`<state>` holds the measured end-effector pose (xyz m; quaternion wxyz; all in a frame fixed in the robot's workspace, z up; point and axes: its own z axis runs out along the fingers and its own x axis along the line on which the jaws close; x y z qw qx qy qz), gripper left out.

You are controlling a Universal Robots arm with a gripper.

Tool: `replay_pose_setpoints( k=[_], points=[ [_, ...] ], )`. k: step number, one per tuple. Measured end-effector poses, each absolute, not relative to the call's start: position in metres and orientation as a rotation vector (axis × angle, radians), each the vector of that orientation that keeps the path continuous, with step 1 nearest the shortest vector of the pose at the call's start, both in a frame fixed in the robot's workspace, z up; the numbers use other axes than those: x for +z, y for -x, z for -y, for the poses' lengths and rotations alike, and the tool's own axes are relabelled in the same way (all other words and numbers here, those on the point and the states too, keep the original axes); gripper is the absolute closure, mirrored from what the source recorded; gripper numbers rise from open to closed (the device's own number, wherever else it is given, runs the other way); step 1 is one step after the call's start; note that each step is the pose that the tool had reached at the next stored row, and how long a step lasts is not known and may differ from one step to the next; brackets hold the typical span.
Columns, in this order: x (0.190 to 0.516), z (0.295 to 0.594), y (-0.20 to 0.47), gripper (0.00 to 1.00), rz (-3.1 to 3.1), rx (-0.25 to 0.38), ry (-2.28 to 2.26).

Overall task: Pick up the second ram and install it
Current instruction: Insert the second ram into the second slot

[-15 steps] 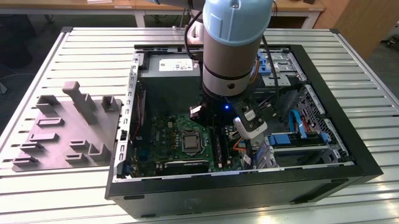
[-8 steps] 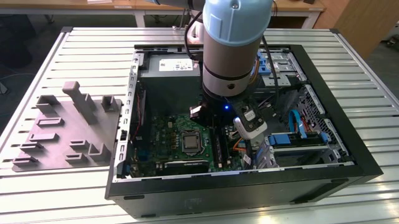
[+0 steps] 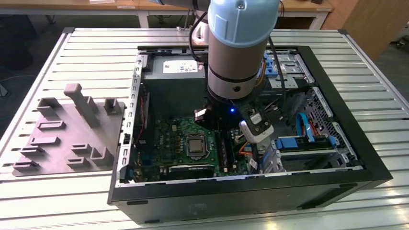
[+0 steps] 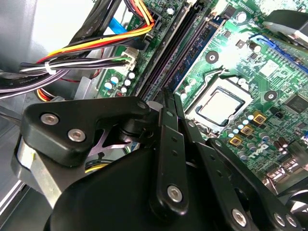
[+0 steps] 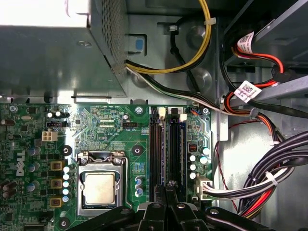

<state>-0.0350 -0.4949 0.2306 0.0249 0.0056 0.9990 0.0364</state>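
Note:
My gripper (image 4: 168, 94) hangs inside the open computer case (image 3: 332, 179), fingertips pressed together and shut with nothing visible between them. In both wrist views it points down at the row of long black memory slots (image 5: 156, 154) beside the processor socket (image 5: 98, 187). A thin blue ram stick (image 4: 204, 41) with dark chips sits seated along one slot, apart from the fingertips (image 5: 166, 188). I cannot tell whether this is the second ram. In the exterior view the arm (image 3: 236, 57) hides the gripper and reaches down over the motherboard (image 3: 172, 139).
The grey power-supply box (image 5: 53, 53) stands close behind the slots. Bundles of yellow, black and red cables (image 5: 269, 178) run beside them. Blue drive brackets (image 3: 307, 141) fill the case on the exterior view's right. A grey fixture block (image 3: 70, 134) rests on the slatted table outside the case.

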Motion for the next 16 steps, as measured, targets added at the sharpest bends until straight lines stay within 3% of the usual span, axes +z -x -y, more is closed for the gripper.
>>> replay_pose_setpoints(
  k=[16],
  points=[
    [0.2274,0.4949,0.0350,0.89,-3.089,0.112,-0.034]
  ],
)
